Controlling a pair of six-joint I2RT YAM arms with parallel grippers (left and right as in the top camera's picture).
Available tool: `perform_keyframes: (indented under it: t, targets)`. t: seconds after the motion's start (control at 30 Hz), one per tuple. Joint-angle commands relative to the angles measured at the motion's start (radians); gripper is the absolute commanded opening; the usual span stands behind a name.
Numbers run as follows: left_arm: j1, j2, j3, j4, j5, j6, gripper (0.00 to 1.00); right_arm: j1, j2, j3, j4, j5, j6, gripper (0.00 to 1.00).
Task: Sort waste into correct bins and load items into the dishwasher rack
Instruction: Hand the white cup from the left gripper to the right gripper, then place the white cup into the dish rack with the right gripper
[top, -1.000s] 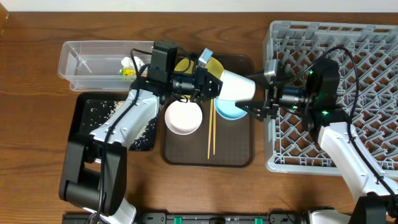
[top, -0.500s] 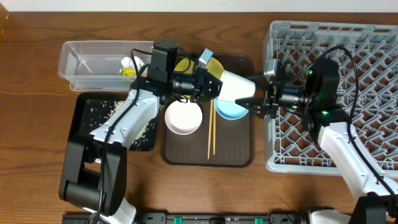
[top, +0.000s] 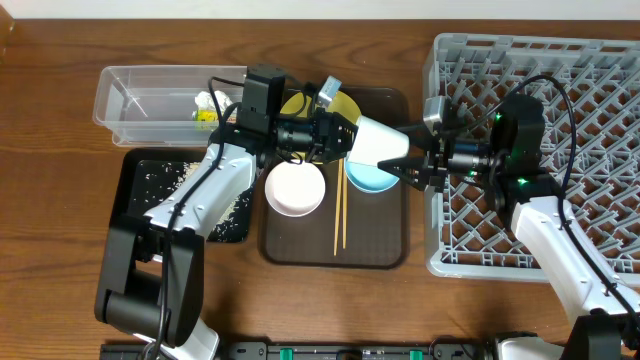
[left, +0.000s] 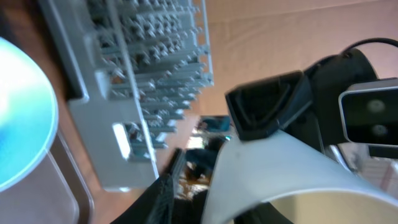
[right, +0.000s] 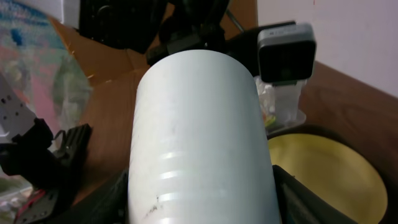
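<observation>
You have the small pale cup (top: 380, 145) lying on its side in the air between both arms, above the dark brown serving tray (top: 385, 250). Your right gripper (top: 412, 168) is closed on its base end: in the right wrist view the cup fills the space between the two dark fingers (right: 102, 202), which press against its sides. Your left gripper (top: 338, 132) sits at the open rim end with its jaws parted a little; in the left wrist view a dark finger (left: 158, 199) stands off the cup wall with background showing between them, though you cannot tell whether the other finger touches. Under the cup on the serving tray you have the yellow plate (top: 345, 103) at the far edge, the light blue bowl (top: 368, 180) just below the cup, the white bowl (top: 295, 188) to its left, and the chopsticks (top: 339, 215) lying lengthwise between the two bowls. The grey rack (top: 560, 60) stands to your right, just clear of the tray's edge. The clear container (top: 150, 100) holds the wrapper (top: 205, 116) and the tissue (top: 204, 99), and the black tray (top: 140, 190) in front of it holds the scattered crumbs (top: 170, 178)
</observation>
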Motion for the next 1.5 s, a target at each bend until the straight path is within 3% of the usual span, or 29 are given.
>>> perform_keyframes:
  t: [0.0, 0.13, 0.2, 0.37, 0.53, 0.73, 0.8, 1.23, 1.47]
  targets:
    - [0.001, -0.001, 0.004, -0.042, -0.131, 0.149, 0.38, 0.010, 0.000, 0.014, -0.036, 0.039, -0.003, 0.50]
    - [0.008, -0.001, 0.004, -0.229, -0.439, 0.296, 0.39, 0.005, 0.000, 0.014, -0.105, 0.167, -0.002, 0.39]
    - [0.019, -0.002, 0.004, -0.298, -0.542, 0.351, 0.39, 0.003, 0.000, 0.014, -0.126, 0.214, 0.002, 0.38]
    - [0.077, -0.035, 0.004, -0.374, -0.586, 0.424, 0.39, -0.025, -0.005, 0.014, -0.160, 0.309, 0.072, 0.27]
    - [0.129, -0.122, 0.004, -0.433, -0.658, 0.454, 0.39, -0.071, -0.048, 0.017, -0.198, 0.357, 0.117, 0.25]
    - [0.134, -0.237, 0.004, -0.555, -0.862, 0.502, 0.39, -0.133, -0.161, 0.022, -0.314, 0.497, 0.140, 0.03]
    - [0.134, -0.252, 0.004, -0.591, -0.929, 0.502, 0.39, -0.151, -0.200, 0.032, -0.379, 0.558, 0.140, 0.01]
    - [0.135, -0.254, 0.004, -0.634, -0.948, 0.502, 0.39, -0.238, -0.279, 0.242, -0.932, 1.137, 0.171, 0.01]
    - [0.134, -0.254, 0.004, -0.634, -0.948, 0.502, 0.39, -0.308, -0.266, 0.309, -1.061, 1.179, 0.213, 0.01]
